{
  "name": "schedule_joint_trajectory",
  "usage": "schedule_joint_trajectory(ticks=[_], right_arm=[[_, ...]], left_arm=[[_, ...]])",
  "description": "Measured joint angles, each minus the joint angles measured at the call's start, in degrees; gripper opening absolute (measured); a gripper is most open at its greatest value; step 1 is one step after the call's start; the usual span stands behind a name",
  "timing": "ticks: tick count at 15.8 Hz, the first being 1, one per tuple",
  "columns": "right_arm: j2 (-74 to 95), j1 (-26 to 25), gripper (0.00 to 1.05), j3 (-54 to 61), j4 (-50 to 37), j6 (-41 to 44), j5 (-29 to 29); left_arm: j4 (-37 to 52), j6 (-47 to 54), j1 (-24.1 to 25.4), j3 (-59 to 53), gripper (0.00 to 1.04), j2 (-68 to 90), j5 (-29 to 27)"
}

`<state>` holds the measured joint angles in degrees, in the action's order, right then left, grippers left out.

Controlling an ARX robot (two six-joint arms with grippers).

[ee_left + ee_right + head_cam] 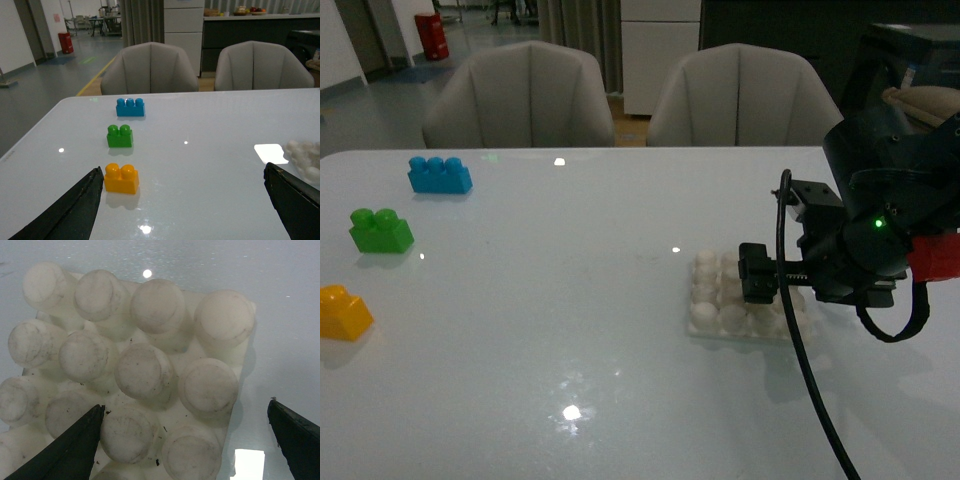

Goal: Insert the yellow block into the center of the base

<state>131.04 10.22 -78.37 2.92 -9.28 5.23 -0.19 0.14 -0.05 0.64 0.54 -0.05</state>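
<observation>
Hanging over the flat square off-white studded plastic base (720, 315), the right gripper (757, 275) is holding its jaws wide apart, gripping nothing, and is hiding the plate's right-hand studs in the front view. The small glossy yellow two-stud plastic block (342, 312) is sitting well apart by the white table's (570, 300) left side, partly cut off by the frame, with broad bare tabletop lying between them. A green two-stud brick (380, 230) and a blue three-stud brick (439, 174) are lining up beyond it. The left gripper (182, 172), likewise gaping and empty, is facing the block from nearby.
</observation>
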Motion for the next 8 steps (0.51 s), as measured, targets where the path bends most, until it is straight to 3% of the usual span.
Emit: schedule_joint_trajectory(ticks=[8], right_arm=[[1.2, 7.5, 0.98, -2.0, -0.4, -1.3, 4.0]], left_arm=[[0.0, 0.0, 0.0, 0.0, 0.98, 0.0, 0.0]])
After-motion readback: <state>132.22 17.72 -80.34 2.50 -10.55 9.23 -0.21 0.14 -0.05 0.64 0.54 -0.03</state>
